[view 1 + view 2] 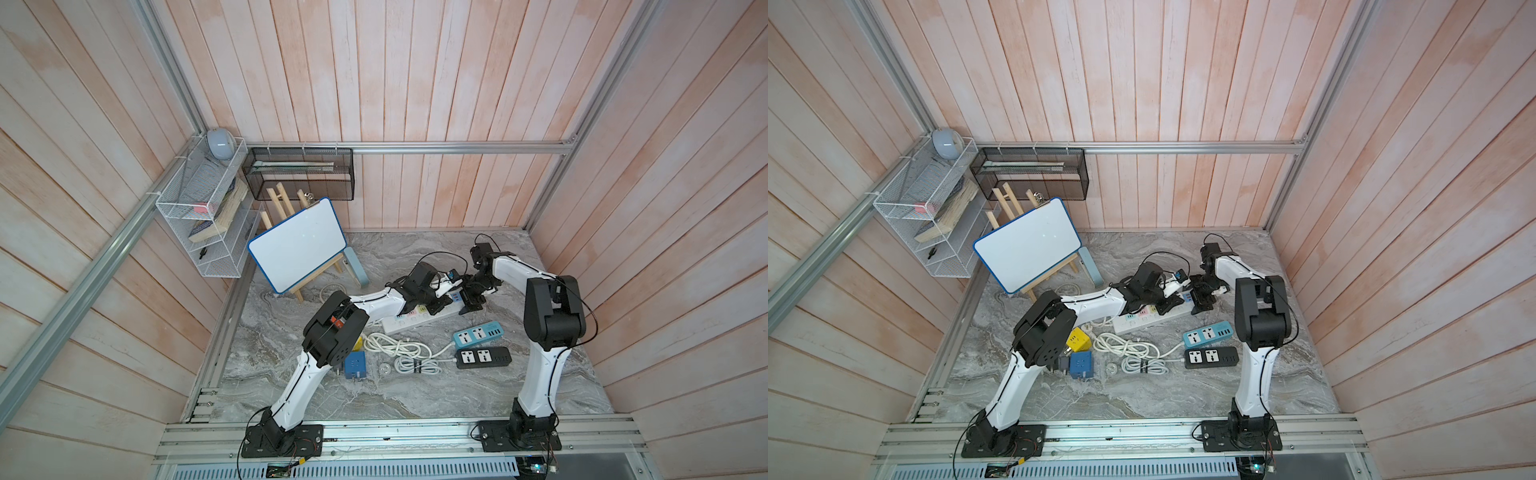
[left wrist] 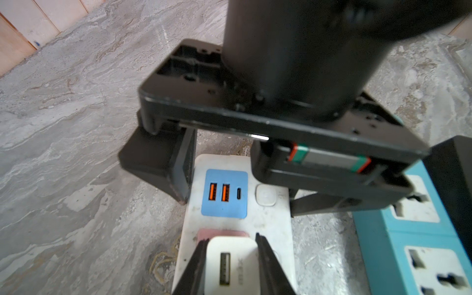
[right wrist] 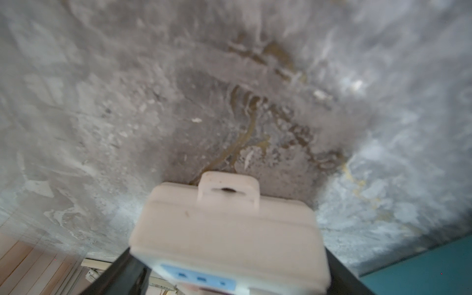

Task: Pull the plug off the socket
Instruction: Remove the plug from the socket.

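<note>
A white USB charger plug (image 2: 231, 263) stands on the pink socket section of the white power strip (image 2: 265, 224). My left gripper (image 2: 231, 238) is shut on the plug, one black finger pressed against each side. How deep the plug sits is hidden. My right gripper (image 3: 229, 268) clamps the strip's far end (image 3: 224, 229) beside the blue USB panel, a finger on each long side. In both top views the two grippers meet over the strip (image 1: 411, 321) at mid-table, left (image 1: 436, 305) and right (image 1: 469, 301).
A blue power strip (image 1: 478, 334) and a black one (image 1: 483, 357) lie right of centre. Coiled white cables (image 1: 399, 349), a blue cube adapter (image 1: 354, 365) and a yellow one (image 1: 1078, 338) sit nearer the front. A whiteboard on an easel (image 1: 297, 245) stands at the back left.
</note>
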### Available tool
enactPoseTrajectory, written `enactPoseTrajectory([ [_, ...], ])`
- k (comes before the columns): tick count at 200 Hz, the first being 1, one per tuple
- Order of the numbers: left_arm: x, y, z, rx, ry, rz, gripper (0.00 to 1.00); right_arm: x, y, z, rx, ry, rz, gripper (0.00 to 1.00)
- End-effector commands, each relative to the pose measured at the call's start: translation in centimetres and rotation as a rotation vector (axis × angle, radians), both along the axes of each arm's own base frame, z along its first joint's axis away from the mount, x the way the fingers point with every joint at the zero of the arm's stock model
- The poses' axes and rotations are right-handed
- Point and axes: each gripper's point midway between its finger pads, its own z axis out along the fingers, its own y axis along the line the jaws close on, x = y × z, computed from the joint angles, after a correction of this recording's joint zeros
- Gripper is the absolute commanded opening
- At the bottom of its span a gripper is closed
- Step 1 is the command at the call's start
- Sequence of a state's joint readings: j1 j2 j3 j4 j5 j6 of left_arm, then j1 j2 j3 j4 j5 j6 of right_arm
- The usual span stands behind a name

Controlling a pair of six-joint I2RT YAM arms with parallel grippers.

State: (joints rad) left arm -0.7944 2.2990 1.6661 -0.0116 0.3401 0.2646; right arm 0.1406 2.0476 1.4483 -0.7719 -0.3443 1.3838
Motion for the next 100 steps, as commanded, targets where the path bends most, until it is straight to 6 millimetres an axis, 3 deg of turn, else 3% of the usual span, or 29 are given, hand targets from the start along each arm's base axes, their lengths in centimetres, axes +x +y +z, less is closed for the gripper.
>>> enactPoseTrajectory([
  [1, 1.3, -0.6, 5.9, -0.081, -0.110, -0.007, 0.00, -2.9, -0.1, -4.0, -0.062, 0.148, 0.013, 0.00],
  [100, 1.3, -0.5, 8.0, -0.101, -0.147, -0.010, 0.00, -2.7, -0.7, -4.5, -0.096, 0.159, 0.009, 0.00],
])
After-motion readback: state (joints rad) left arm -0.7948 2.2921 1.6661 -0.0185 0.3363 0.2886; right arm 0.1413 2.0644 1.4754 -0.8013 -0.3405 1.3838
